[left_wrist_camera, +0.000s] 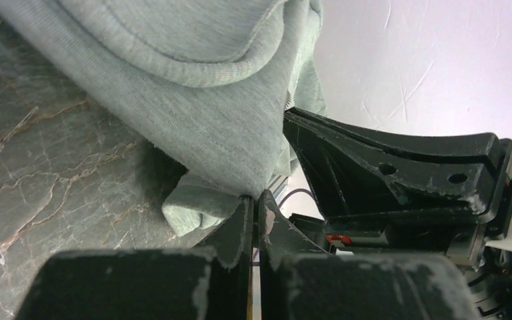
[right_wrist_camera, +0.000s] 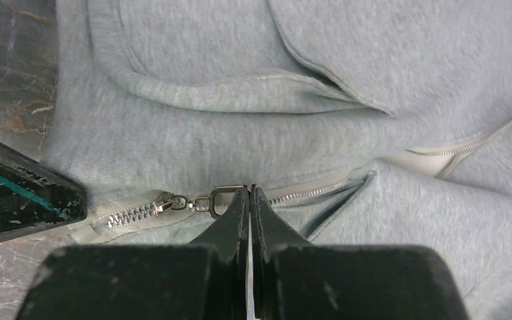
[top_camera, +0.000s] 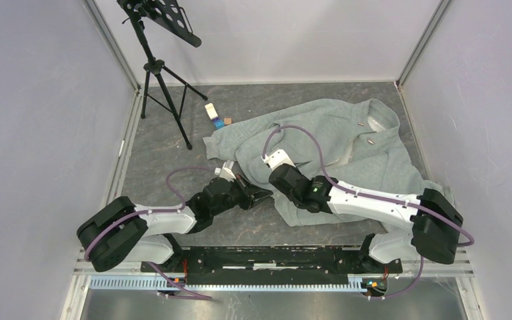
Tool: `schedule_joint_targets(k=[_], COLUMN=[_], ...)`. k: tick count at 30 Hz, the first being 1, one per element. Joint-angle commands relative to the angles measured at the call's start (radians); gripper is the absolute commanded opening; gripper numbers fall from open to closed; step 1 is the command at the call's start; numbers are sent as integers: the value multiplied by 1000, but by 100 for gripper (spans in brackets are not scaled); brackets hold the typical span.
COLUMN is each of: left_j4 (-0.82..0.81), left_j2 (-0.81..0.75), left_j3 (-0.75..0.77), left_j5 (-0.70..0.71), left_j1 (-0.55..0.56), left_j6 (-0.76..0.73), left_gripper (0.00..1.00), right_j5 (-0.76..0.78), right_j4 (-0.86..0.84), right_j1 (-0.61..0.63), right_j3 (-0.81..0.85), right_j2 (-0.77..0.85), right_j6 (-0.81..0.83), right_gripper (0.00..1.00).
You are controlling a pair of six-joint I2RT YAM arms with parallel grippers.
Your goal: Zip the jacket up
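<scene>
1. The jacket (top_camera: 347,133), grey-green fleece, lies rumpled on the grey marbled table (top_camera: 167,153), to the right of the tripod stand (top_camera: 163,87). It touches none of the stand's feet. The collar (top_camera: 381,117), with its metal snaps, is on the side away from the stand.
2. The left gripper (top_camera: 261,195) is right of the stand, nearer the arm bases than the stand's feet, at the jacket's lower edge. In the left wrist view its jaws are pressed flat together, with a fold of the jacket's hem fabric pinched at the tips (left_wrist_camera: 253,200).
3. The right gripper (top_camera: 281,183) is just beside the left one, on the side away from the stand, over the jacket's lower front. Its jaws are closed tight (right_wrist_camera: 249,190) on the metal zipper pull (right_wrist_camera: 221,195), whose loop juts out beside the tips.
4. The zipper slider (right_wrist_camera: 163,203) sits low, near the hem. The teeth (right_wrist_camera: 307,193) run on past the tips, and the front edges stand apart further along.
5. A rounded patch pocket (right_wrist_camera: 193,53) lies flat just beside the zipper line.
6. A small white block (top_camera: 211,111) and two bits, blue and brown, lie between the stand's feet and the jacket's edge.
</scene>
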State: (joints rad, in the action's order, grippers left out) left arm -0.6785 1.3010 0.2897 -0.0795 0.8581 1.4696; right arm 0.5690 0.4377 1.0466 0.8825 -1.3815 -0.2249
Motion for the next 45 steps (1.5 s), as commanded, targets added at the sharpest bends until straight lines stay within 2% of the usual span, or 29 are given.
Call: schedule_joint_targets(k=[1,4,9,16,22,24,26,30,32,34,35,41,45], left_j4=[-19,-19,48,121,151,79,77,16,50,96,134,277,355], left_j2=[-38,-30,-27,-61,-68,-76,-63,-23,-18,-25,-31,-122,-160], left_j3=[-17,-27,-8,1,24,1,23,22,18,10,7,-5,19], left_j5=[-30,-66,-123,-165,-269,-295,-329,-361,-335,-296,-270,-160,-166], left_j1=[-2,-4,-16,-72,-114,-122,-123,-125,-125,-125,-125,-128,-128], left_j6=[-190,-223,-302,-394,-448,-423,-426,-393,-397,-407,-414,-448,-490], left_gripper=[2,2,2,2,2,2,2,2,2,2,2,2,2], right_j5=[242,336,258,276,387,332,278,55,197,398,450,457,444], right_j4=[201,223,142,250,352,281,205,-4,94,229,227,28,-173], right_j1=[-17,-24,-41,-30,24,43,43,43,41,5,-40,-234,-369], right_j3=[13,21,2,6,35,19,0,-73,-34,-6,-25,-151,-175], right_j2=[56,59,96,125,106,136,162,218,184,129,127,173,158], right_j6=[-60,-60,22,-47,-89,-58,-36,-4,-46,-84,-49,212,435], right_gripper=[0,0,0,0,0,0,0,0,0,0,0,0,0])
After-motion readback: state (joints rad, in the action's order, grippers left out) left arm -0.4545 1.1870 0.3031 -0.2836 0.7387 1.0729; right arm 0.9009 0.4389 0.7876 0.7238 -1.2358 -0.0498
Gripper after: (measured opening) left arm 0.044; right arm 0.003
